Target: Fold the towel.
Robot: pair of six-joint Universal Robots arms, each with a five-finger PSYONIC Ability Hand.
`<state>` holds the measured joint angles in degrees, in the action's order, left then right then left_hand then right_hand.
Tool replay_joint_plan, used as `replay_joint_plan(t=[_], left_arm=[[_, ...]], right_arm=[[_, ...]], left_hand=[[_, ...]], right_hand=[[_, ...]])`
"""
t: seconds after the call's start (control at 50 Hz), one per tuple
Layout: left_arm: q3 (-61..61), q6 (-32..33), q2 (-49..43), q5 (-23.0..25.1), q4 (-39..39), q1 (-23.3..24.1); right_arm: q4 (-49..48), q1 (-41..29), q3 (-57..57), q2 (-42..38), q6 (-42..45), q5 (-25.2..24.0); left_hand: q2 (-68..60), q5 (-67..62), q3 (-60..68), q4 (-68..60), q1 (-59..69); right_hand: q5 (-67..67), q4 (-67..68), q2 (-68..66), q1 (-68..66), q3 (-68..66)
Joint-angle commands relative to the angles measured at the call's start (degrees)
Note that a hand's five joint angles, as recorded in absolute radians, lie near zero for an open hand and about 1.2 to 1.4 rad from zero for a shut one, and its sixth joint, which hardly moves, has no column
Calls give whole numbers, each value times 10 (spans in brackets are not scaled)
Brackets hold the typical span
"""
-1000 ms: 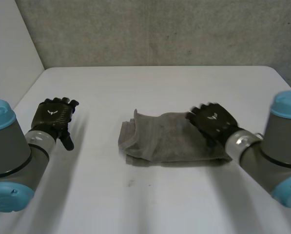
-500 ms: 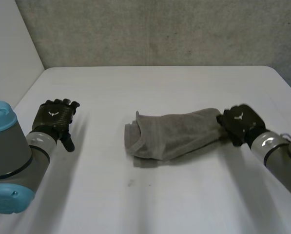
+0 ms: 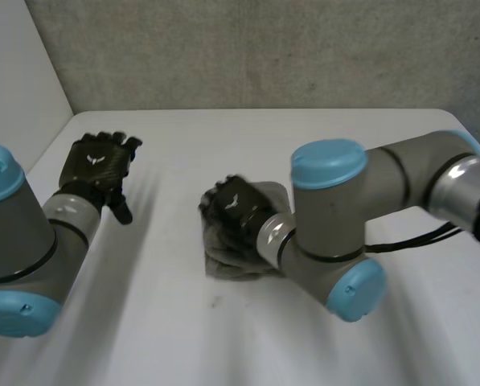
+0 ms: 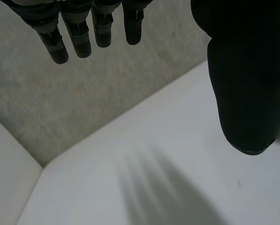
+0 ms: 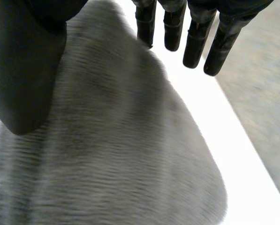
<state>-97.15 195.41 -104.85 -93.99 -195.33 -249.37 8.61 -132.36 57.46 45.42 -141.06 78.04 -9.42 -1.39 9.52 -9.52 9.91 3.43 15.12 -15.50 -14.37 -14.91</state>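
Hovering over the left side of the white table (image 3: pixel 223 137), the robot's left hand (image 3: pixel 99 163) is held up on its bent left arm (image 3: pixel 30 241), the back of the hand toward the head camera, well apart from the towel. In its wrist camera the fingers (image 4: pixel 79 35) run straight and side by side, and the thumb (image 4: pixel 245 84) stands wide of them with nothing between. The hand is released and empty, with bare tabletop and the grey concrete wall (image 3: pixel 264 48) beyond it.

At the middle of the table lies the grey towel (image 3: pixel 272 195), gathered into a compact, bunched bundle. The right hand (image 3: pixel 235 211) is over its left end, palm down, covering much of the cloth in the head view. The right arm (image 3: pixel 400 181) reaches in from the right edge and doubles back at a light-blue capped joint (image 3: pixel 330 161) just beside the towel, so the forearm lies low across the tabletop.

The right wrist camera shows ribbed cloth spread under the palm. The right thumb (image 5: pixel 27 61) is over the cloth on one side, and the right fingers (image 5: pixel 196 37) run straight past the towel's rounded edge, above the white surface. None of them curls round the cloth, so the hand is relaxed and flat, not grasping. Whether the palm actually presses on the towel cannot be told.
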Motion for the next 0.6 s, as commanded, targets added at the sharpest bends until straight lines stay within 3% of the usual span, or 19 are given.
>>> replay_joint_plan(t=[0.02,0.16,0.3,0.6], left_arm=[[72,-16,-19,-1,14,43],[140,-60,-64,-1,61,87],[217,-102,-164,-1,115,148],[295,-106,-290,-6,173,158]], right_arm=[[-100,71,141,152,-183,18],[-140,105,208,191,-265,14],[-103,136,198,145,-287,-3],[-44,132,108,10,-300,1]], left_hand=[[-6,14,5,-5,1],[-6,14,5,-5,1],[-6,14,5,-5,1],[-8,12,7,-7,3]], right_hand=[[-34,-51,55,44,49],[-34,-51,55,44,49],[-34,-51,55,44,49],[-34,-51,55,44,49]])
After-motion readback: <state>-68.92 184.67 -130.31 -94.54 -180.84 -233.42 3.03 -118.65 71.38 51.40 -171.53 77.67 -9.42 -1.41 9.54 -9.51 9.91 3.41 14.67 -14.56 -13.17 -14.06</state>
